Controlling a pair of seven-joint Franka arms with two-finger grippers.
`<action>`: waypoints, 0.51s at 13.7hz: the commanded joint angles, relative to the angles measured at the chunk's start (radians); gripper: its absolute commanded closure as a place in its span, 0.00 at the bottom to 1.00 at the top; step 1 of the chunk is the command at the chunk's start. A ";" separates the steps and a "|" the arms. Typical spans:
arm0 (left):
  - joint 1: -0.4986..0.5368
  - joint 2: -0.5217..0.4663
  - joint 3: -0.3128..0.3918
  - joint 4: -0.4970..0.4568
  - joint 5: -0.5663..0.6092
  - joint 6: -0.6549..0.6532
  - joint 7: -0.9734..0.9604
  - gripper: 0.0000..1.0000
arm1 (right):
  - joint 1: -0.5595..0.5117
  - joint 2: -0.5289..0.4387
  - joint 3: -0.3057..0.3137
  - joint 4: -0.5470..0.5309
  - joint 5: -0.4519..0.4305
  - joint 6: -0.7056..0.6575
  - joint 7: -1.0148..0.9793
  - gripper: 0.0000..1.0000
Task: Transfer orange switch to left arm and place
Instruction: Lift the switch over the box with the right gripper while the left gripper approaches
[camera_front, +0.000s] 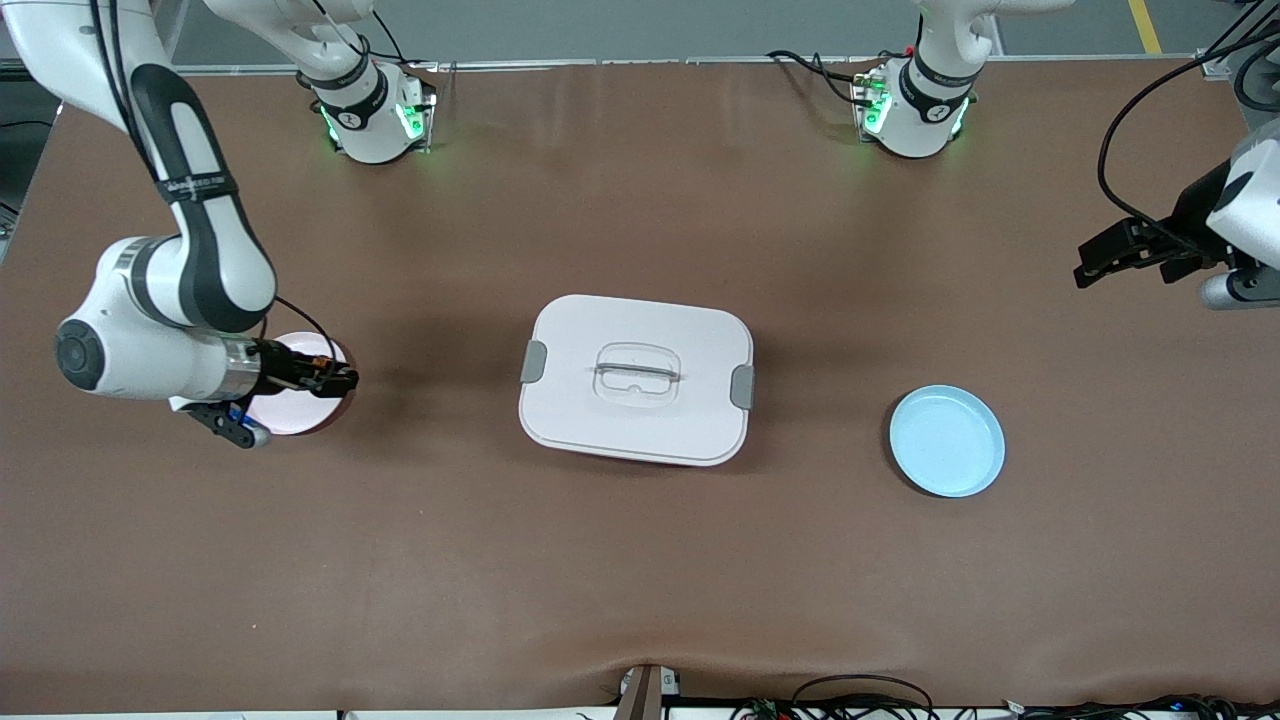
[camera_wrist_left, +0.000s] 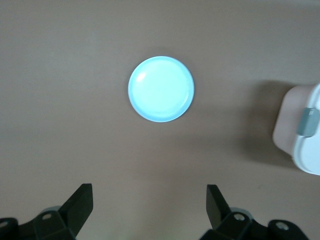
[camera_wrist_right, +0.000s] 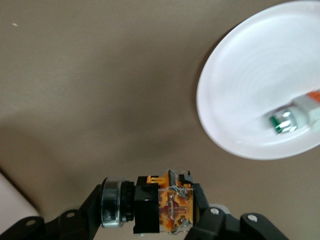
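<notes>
My right gripper (camera_front: 345, 379) is shut on the orange switch (camera_front: 322, 375), holding it in the air over the edge of a white plate (camera_front: 300, 412) at the right arm's end of the table. In the right wrist view the switch (camera_wrist_right: 172, 207) lies crosswise between the black fingers (camera_wrist_right: 90, 207), its silver-ringed button end on one and its orange body on the other; the gripper (camera_wrist_right: 148, 206) is clamped on it. The white lidded box (camera_front: 636, 378) stands mid-table. My left gripper (camera_front: 1088, 266) waits open and empty in the air at the left arm's end; its wrist view (camera_wrist_left: 150, 194) shows bare table between the fingers.
A light blue plate (camera_front: 946, 441) lies between the box and the left arm's end, and shows in the left wrist view (camera_wrist_left: 161, 89) with a corner of the box (camera_wrist_left: 305, 130). The white plate (camera_wrist_right: 250, 100) holds a small white switch with a green button (camera_wrist_right: 295, 117).
</notes>
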 joint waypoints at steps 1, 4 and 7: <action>0.006 -0.004 0.002 0.048 -0.093 -0.047 0.005 0.00 | 0.069 -0.010 -0.003 0.053 0.046 -0.049 0.186 1.00; 0.025 -0.004 0.004 0.085 -0.241 -0.078 0.000 0.00 | 0.129 -0.007 -0.002 0.113 0.087 -0.076 0.334 1.00; 0.055 0.002 0.005 0.085 -0.413 -0.076 0.006 0.00 | 0.193 -0.001 -0.003 0.177 0.155 -0.077 0.483 1.00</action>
